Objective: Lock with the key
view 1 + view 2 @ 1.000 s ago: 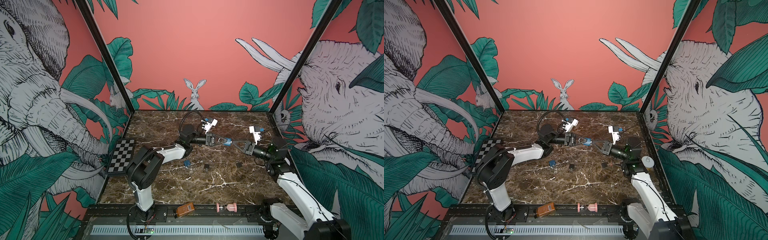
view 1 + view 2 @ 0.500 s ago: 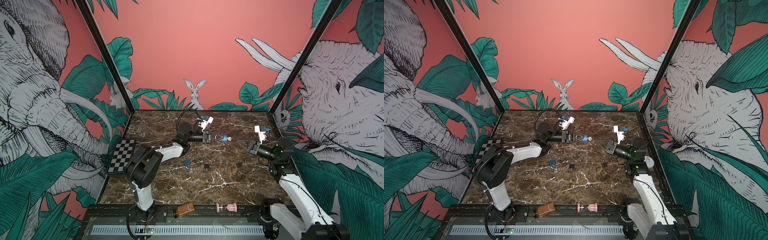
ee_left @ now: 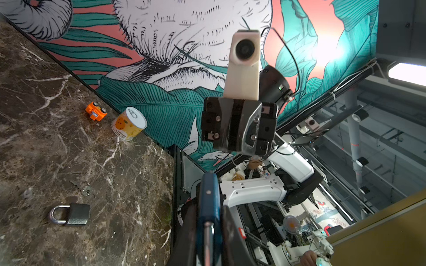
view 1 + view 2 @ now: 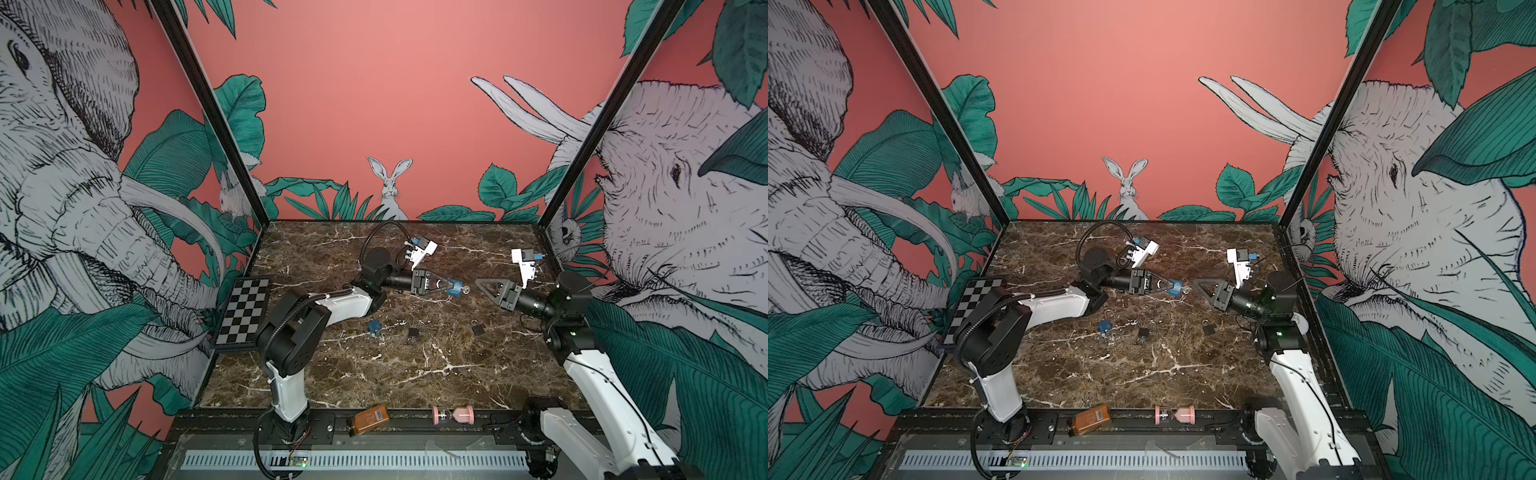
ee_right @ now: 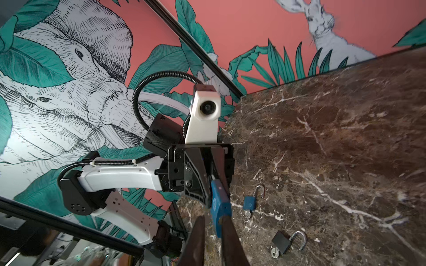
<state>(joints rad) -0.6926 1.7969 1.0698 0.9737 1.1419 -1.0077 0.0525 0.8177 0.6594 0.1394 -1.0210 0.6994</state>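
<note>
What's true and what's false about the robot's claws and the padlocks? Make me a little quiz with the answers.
1. The left claw holds a blue padlock up off the table. True.
2. The right claw grips that padlock too. False: it is apart from it.
3. Three more padlocks lie on the table. True: a loose blue padlock, a black padlock and a grey padlock.
4. The toy car is green. False: it is orange.
5. The pink hourglass lies on its side. True.
</note>
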